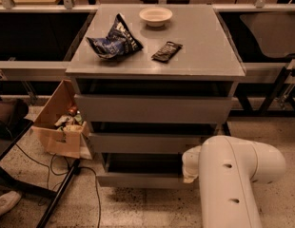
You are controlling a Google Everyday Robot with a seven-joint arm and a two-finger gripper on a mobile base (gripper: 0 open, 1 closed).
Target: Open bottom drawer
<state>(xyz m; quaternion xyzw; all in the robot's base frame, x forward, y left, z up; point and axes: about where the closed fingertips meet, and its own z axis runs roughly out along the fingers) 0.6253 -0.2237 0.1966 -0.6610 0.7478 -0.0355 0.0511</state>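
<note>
The grey cabinet (157,109) has three drawers. The bottom drawer (138,179) is the lowest one, with a flat grey front, and a dark gap shows above that front. My white arm (233,175) comes in from the lower right. My gripper (188,167) is at the right end of the bottom drawer's front, mostly hidden behind the arm.
On the cabinet top lie a blue chip bag (114,42), a white bowl (156,16) and a dark snack bar (166,51). A cardboard box (59,122) with items stands on the floor at the left. A black stand leg and cables (62,194) lie at the lower left.
</note>
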